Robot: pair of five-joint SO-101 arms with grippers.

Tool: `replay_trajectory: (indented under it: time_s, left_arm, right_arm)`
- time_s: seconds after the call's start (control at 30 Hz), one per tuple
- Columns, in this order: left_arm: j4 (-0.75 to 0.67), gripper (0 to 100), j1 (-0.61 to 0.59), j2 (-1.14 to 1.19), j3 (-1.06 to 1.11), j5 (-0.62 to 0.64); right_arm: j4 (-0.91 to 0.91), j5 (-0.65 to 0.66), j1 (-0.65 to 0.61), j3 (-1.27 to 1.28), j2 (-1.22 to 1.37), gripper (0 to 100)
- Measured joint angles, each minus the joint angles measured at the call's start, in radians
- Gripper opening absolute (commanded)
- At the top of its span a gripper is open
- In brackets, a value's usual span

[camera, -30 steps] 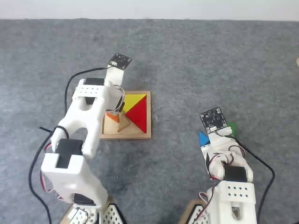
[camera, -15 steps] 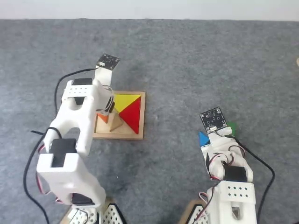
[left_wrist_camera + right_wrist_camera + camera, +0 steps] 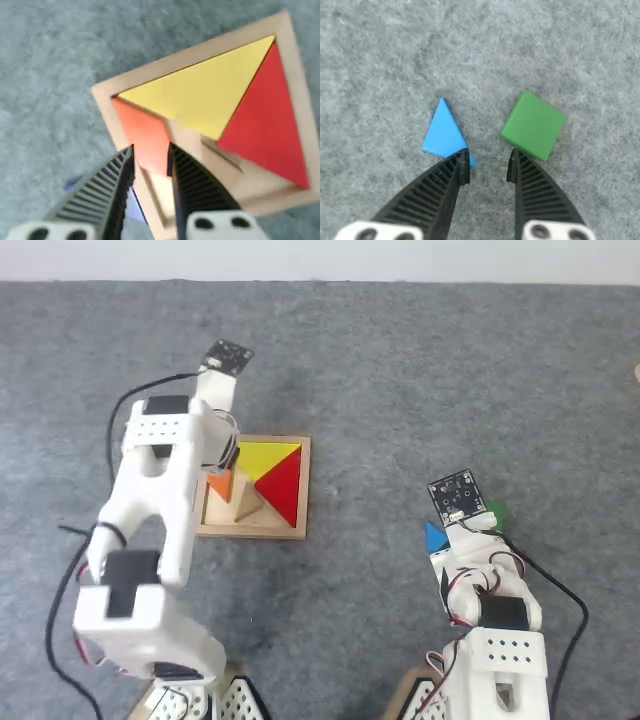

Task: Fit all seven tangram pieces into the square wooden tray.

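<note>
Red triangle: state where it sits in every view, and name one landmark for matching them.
High view: the red triangle lies in the wooden tray, in the half nearer the right arm.
Left wrist view: it lies flat in the same tray.
Right wrist view: aimed at the blue triangle and green square on the mat.
Landmark: the yellow triangle, edge to edge with the red one.

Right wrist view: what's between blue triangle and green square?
Bare grey mat separates blue triangle and green square in the right wrist view; the open right end effector hangs over that gap.
</note>
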Motion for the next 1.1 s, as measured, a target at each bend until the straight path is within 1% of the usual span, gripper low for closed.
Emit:
replay_trajectory:
  time_s: [0.13,0.27,0.37,0.53,0.7,0.83,1.0,1.1]
  left_arm:
    - [0.000,10,0.072,-0.124,0.170,-0.025]
    - [-0.084,10,0.187,-0.215,0.339,-0.023]
    - [-0.117,10,0.209,-0.222,0.376,-0.014]
    - [-0.133,10,0.190,-0.204,0.377,-0.014]
    - [-0.186,10,0.157,-0.146,0.377,-0.026]
    - [-0.233,10,0.153,-0.112,0.371,-0.026]
    - [-0.233,10,0.107,-0.038,0.273,-0.031]
    - [-0.203,10,0.087,0.028,0.183,-0.032]
  right_arm:
    - [0.000,0.000,0.000,0.000,0.000,14.4]
    - [0.000,0.000,0.000,0.000,0.000,14.4]
    - [0.000,0.000,0.000,0.000,0.000,14.4]
    - [0.000,0.000,0.000,0.000,0.000,14.4]
    - [0.000,0.000,0.000,0.000,0.000,14.4]
    - [0.000,0.000,0.000,0.000,0.000,14.4]
    - [0.000,0.000,0.000,0.000,0.000,14.4]
    - [0.000,0.000,0.000,0.000,0.000,14.4]
